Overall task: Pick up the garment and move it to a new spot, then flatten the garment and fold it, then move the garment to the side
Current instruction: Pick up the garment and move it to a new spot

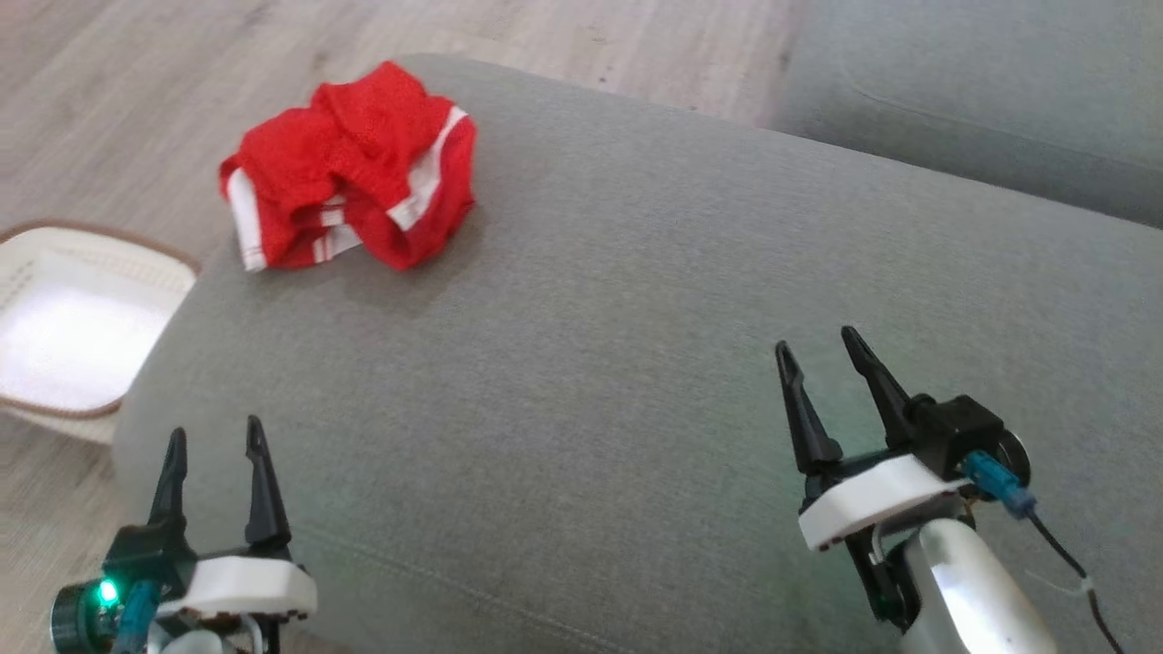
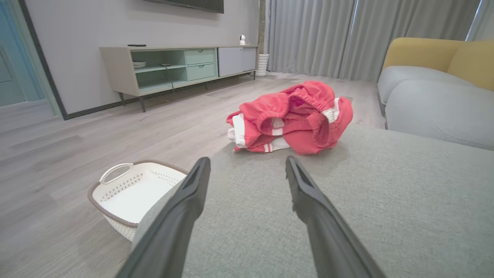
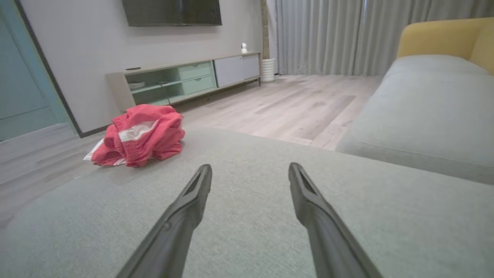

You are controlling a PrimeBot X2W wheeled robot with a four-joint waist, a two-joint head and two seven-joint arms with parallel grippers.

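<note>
Both arms low over the grey cushion [image 1: 591, 318], fingers pointing away from me along its top.

Left claw [image 1: 215, 431]: moving at the near left corner of the cushion, close to the edge, fingers nearly straight up the head view. Green LED lit on the wrist. Fingers apart; in my left wrist view the cushion fabric shows through the gap.

Right claw [image 1: 816, 341]: near right part of the cushion, well apart from the left one. Pale forearm comes in from the bottom right, and the fingers lean up and to the left. A blue plug and dark cable hang off the wrist. Fingers apart here too, with the gap about the same in the right wrist view.

Garment [image 1: 350, 168]: red with white stripes, crumpled in a heap at the far left corner of the cushion, right at its edge. It is ahead of my left claw and well apart from both claws. From the left wrist, the garment [image 2: 293, 116] sits past the fingertips, elastic waistband bunched on top. From the right wrist, the garment [image 3: 141, 135] is off to the far left.

Counts:
- garments: 1
- claws: 2, two dark fingers each
- baskets: 1, a white basket [image 1: 27, 272] with a brown rim, on the wood floor [image 1: 136, 82] just beside the cushion's left side; one handle visible from the left wrist
- other sofa seats: 1 grey sofa [image 2: 436, 108] with a yellow back, across a strip of floor to the right
- TV cabinets: 1, the TV cabinet [image 2: 173, 65] against the far wall
- curtains [image 2: 347, 34]: folds too many to count.
</note>
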